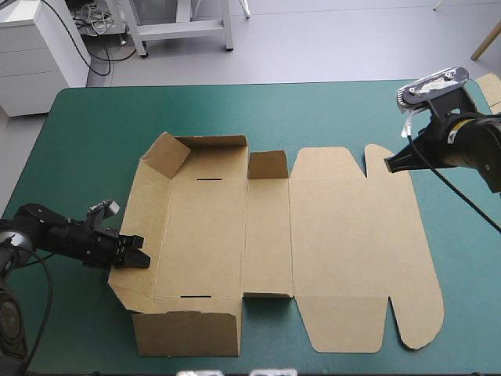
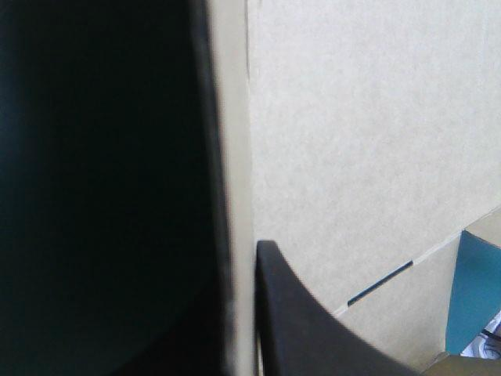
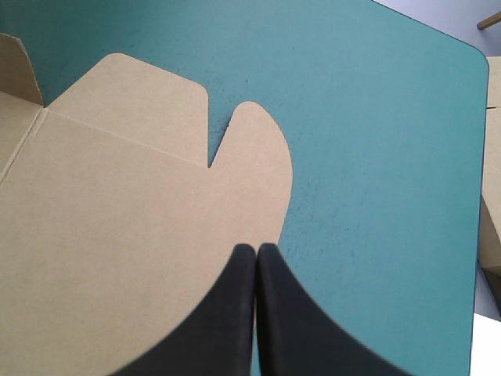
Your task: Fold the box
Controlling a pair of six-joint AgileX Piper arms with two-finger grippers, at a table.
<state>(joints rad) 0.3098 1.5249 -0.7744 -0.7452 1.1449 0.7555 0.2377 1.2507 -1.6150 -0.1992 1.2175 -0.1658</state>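
The cut brown cardboard box (image 1: 329,243) lies in the middle of the teal-green desk (image 1: 86,141), its walls partly raised at the left end. The left claw (image 1: 139,257) clamps the left wall. The right claw (image 1: 389,164), pressed together, hangs over the far-right flap. The board is probably light and stiff, best pinched near the creases.

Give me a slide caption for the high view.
Left claw pinches the left wall of the box; right claw, shut, points at the far corner of the flat lid.

high: above-behind, looking forward-down | left wrist: close against box (image 2: 352,157) | right wrist: above box; box shared
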